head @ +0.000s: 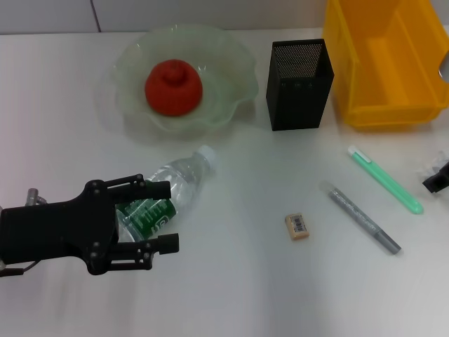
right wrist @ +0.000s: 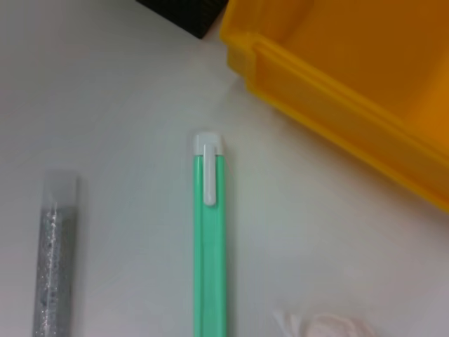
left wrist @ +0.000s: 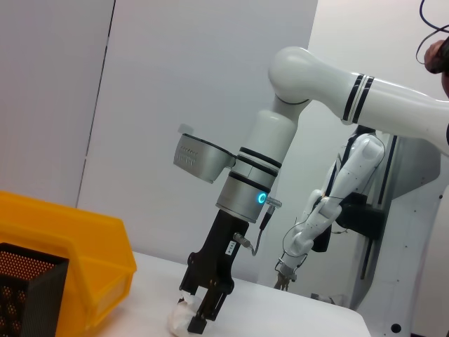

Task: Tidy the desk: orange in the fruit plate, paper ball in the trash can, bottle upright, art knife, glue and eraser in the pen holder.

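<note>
The bottle (head: pixel 175 184) lies on its side on the table, cap toward the fruit plate (head: pixel 231 67). My left gripper (head: pixel 170 215) is open and straddles the bottle's green label. The orange (head: pixel 174 88) sits in the plate. Between the bottle and the pens lies the eraser (head: pixel 297 226). The grey glue stick (head: pixel 361 217) and the green art knife (head: pixel 386 179) lie further right. At the right edge my right gripper (head: pixel 435 182) is low over the paper ball (left wrist: pixel 179 319). Behind stand the pen holder (head: pixel 300 84) and the trash can (head: pixel 386 63).
The right wrist view shows the art knife (right wrist: pixel 210 239), the glue (right wrist: pixel 55 253), the trash can wall (right wrist: pixel 351 91) and the edge of the paper ball (right wrist: pixel 323 326). The trash can (left wrist: pixel 77 260) and pen holder (left wrist: pixel 28 295) stand close together.
</note>
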